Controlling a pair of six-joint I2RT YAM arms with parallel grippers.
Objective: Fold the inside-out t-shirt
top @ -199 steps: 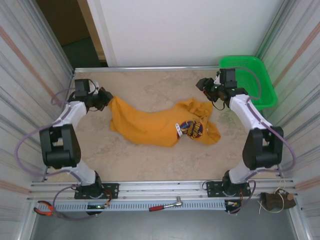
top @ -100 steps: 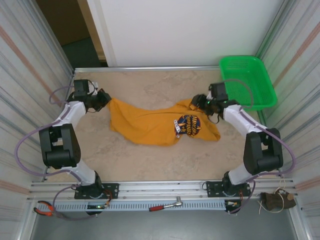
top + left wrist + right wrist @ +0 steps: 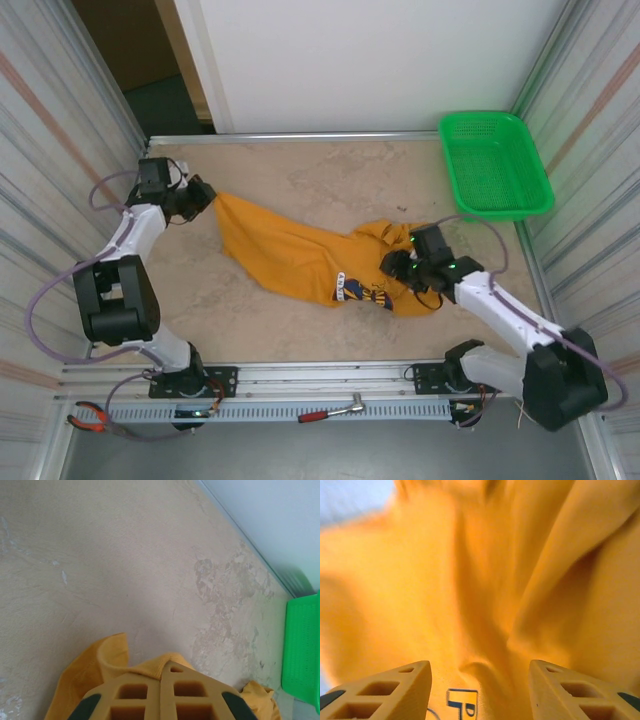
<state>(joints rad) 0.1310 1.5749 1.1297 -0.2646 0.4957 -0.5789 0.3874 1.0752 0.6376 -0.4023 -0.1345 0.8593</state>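
A bare strip of the surface (image 3: 300,335) is lying open near the front edge. The right end effector (image 3: 398,266) is standing open over the inside-out t-shirt (image 3: 290,250), whose long axis is running from near-right to far-left, where the closed left end effector (image 3: 205,192) is gripping its corner.

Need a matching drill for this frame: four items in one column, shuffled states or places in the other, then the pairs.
Column 1
1. left gripper
2. right gripper
3. t-shirt
4. basket

Column 2
A. far right corner of the table
B. jaws apart, just over orange cloth
C. shut on a t-shirt edge
D. stretched and crumpled across the table's middle

Pairs: 1-C, 2-B, 3-D, 4-A
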